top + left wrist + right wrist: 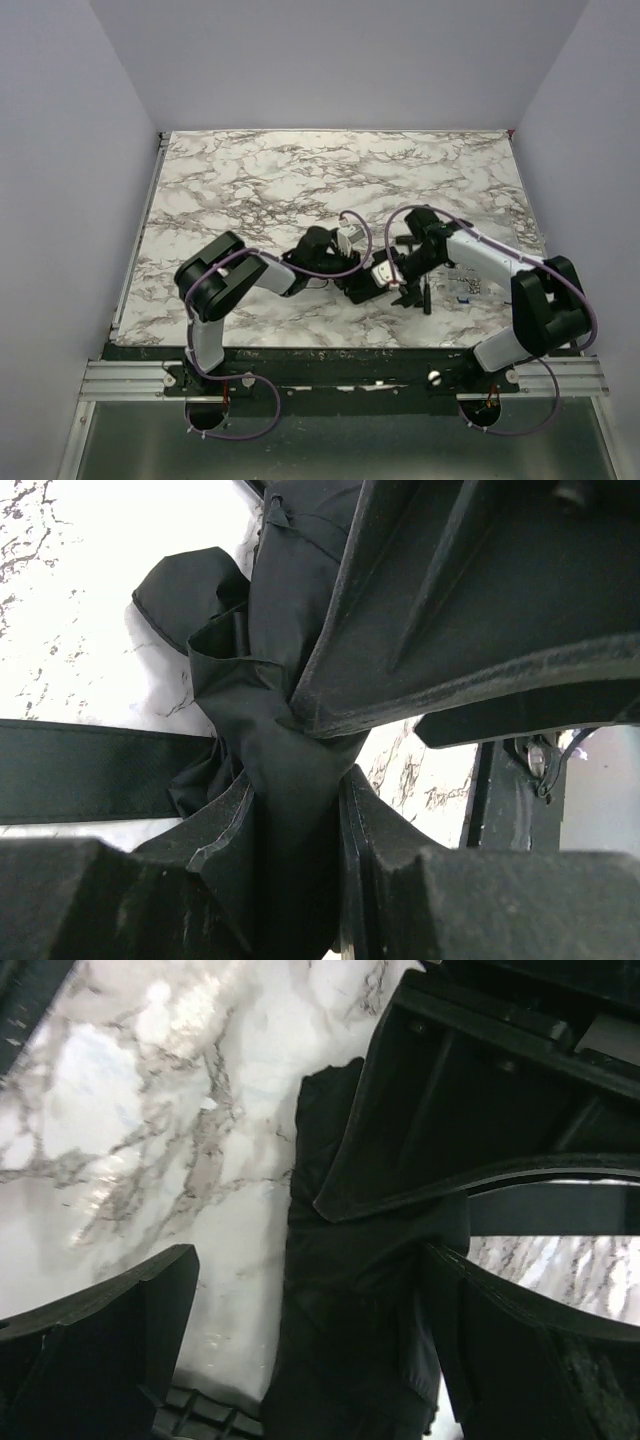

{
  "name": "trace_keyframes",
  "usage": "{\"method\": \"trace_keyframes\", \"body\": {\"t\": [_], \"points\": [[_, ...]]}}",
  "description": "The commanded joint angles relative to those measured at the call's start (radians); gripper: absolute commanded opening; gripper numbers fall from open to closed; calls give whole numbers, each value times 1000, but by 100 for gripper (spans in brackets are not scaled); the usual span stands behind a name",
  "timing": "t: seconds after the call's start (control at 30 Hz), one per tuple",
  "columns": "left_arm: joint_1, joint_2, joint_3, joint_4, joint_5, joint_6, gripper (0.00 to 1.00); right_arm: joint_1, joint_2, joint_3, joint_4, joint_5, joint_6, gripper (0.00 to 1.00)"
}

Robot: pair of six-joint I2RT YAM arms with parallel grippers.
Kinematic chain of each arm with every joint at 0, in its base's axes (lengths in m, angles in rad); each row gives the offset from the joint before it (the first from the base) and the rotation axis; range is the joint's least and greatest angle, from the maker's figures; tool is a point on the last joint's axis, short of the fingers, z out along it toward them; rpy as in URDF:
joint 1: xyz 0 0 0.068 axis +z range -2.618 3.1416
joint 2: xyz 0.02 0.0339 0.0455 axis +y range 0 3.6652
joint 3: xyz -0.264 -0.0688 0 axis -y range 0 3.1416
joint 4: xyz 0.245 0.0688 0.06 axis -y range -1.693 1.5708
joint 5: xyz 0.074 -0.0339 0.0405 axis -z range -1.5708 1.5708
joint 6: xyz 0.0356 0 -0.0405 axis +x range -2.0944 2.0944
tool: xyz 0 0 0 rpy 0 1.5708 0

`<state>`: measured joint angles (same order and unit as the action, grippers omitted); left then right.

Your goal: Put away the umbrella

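Observation:
The umbrella point(240, 700) is a crumpled bundle of black fabric with a flat black strap point(90, 770) trailing to the left. My left gripper point(295, 810) is shut on a fold of it. In the right wrist view the same bundle point(350, 1260) lies between the wide-apart fingers of my right gripper point(310, 1300), against the right finger point(530, 1350), and the gripper is open. In the top view both grippers meet at the table's near middle, the left gripper point(372, 272) and the right gripper point(405, 285), with the dark bundle point(358, 288) between them. The shaft and handle are hidden.
The marble table point(300, 180) stretches behind the arms. Small light bits point(465, 285) lie on it beside the right arm. A thin black stick point(427, 298) stands by the right gripper. Each wrist view shows the other gripper's finger close above the fabric.

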<state>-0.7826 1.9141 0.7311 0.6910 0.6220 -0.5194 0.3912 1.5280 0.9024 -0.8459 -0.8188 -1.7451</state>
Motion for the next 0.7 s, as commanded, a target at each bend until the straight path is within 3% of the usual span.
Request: {"method": "trace_keyframes", "body": {"t": [0.0, 0.1, 0.2, 0.33, 0.43, 0.53, 0.67], "points": [[1, 177, -118, -451, 8, -8, 0, 27, -18, -67, 235, 147, 28, 95], [21, 176, -115, -438, 18, -21, 0, 57, -25, -184, 355, 261, 31, 88], [46, 146, -115, -409, 31, -50, 0, 75, 2, -232, 397, 330, 36, 68], [89, 57, -110, -362, 46, -94, 10, 110, 47, -252, 417, 382, 83, 45], [117, -39, -77, -369, 29, -108, 25, 140, 82, -239, 381, 400, 119, 32], [145, -145, -52, -359, 10, -121, 37, 167, 121, -199, 310, 406, 165, 27], [161, -364, -58, -384, -125, -62, 53, 196, 205, -113, 192, 394, 245, 24]]}}
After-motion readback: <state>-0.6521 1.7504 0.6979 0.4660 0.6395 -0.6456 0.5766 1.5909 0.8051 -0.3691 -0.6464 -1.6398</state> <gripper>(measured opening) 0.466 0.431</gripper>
